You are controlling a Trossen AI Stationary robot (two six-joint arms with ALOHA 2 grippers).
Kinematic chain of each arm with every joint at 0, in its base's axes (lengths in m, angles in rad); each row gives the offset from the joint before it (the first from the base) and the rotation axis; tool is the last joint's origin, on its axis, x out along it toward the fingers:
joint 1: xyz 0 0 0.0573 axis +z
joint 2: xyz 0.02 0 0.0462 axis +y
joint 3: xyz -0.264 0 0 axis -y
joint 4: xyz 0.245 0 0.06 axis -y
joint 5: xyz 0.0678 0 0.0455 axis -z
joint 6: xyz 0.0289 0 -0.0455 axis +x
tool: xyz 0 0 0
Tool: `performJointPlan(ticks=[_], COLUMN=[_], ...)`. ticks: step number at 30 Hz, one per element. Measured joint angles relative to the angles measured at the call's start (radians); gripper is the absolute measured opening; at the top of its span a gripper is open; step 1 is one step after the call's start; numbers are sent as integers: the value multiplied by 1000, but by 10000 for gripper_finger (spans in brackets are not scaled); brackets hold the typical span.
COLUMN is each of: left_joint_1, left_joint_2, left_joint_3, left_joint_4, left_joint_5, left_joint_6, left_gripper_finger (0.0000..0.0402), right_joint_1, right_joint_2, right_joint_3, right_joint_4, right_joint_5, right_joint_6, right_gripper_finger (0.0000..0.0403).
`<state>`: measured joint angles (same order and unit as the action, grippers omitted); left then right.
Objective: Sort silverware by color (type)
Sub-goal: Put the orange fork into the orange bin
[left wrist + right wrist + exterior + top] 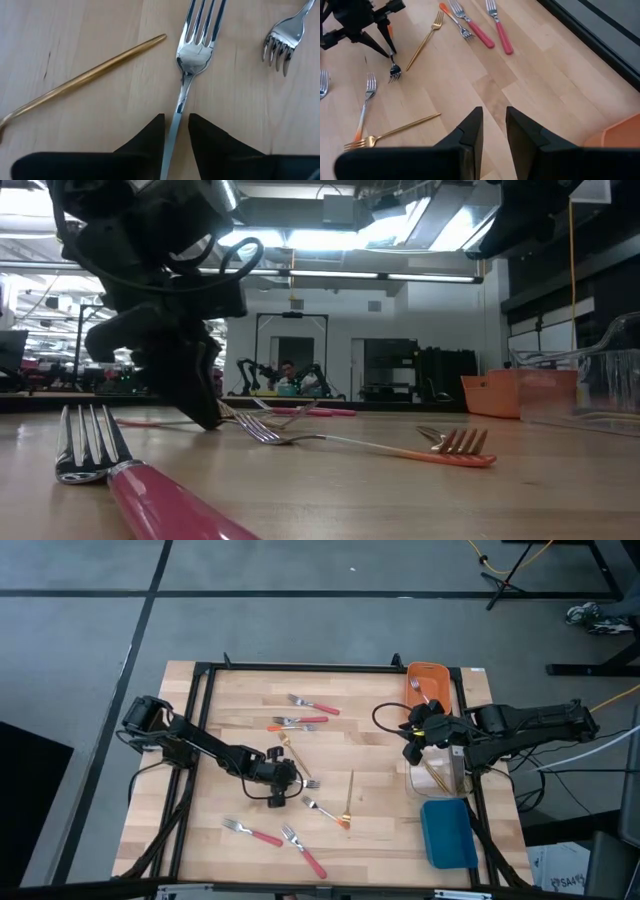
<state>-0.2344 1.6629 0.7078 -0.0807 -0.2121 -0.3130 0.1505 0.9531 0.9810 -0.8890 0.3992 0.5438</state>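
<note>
2 arms share our table (240, 685). Our left gripper (283, 778) sits low near the table's middle, and in the left wrist view its fingers (148, 137) stand on either side of the handle of a silver fork (192, 55) with an orange handle end, narrowly parted; we cannot tell whether they are pressing on it. That fork's tines point toward 3 o'clock from the gripper in the high view. A gold fork (290, 750) lies just at 12 o'clock from the gripper, and its handle runs beside the fork between our fingers in the wrist view.

Toward 12 o'clock on the table we see 2 pink-handled forks (312, 706) and an orange-handled fork (283, 727) close together. At 3 o'clock from the left gripper lie a second gold fork (349, 794) and a fork with an orange handle tip (325, 811), crossing near their ends. Toward 6 o'clock, 2 more pink-handled forks (252, 833) rest near the table's front edge.

Our right gripper (412, 733) hovers at the table's 3 o'clock side, beside the orange bin (441, 673), its fingers (472, 131) slightly apart and grasping nothing. A clear bin (458, 777) and a blue bin (447, 833) line up below the orange one.
</note>
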Motion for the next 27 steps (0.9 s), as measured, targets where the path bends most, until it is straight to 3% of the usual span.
performJointPlan(ticks=[8, 15, 22, 27], left_joint_1=[5, 26, 34, 44], left_joint_2=[3, 4, 4, 4], left_joint_3=[-2, -2, -2, -2], left_joint_4=[30, 62, 292, 542], left_joint_5=[-11, -17, -73, -195], left_joint_6=[-19, -135, -184, -183], left_gripper_finger=[13, 11, 11, 11], right_joint_1=[0, 0, 0, 0], right_joint_2=[0, 0, 0, 0], right_joint_3=[0, 0, 0, 0], right_joint_4=[0, 1, 14, 65], right_joint_5=[0, 0, 0, 0], right_joint_6=[0, 0, 0, 1], right_gripper_finger=[76, 76, 76, 76])
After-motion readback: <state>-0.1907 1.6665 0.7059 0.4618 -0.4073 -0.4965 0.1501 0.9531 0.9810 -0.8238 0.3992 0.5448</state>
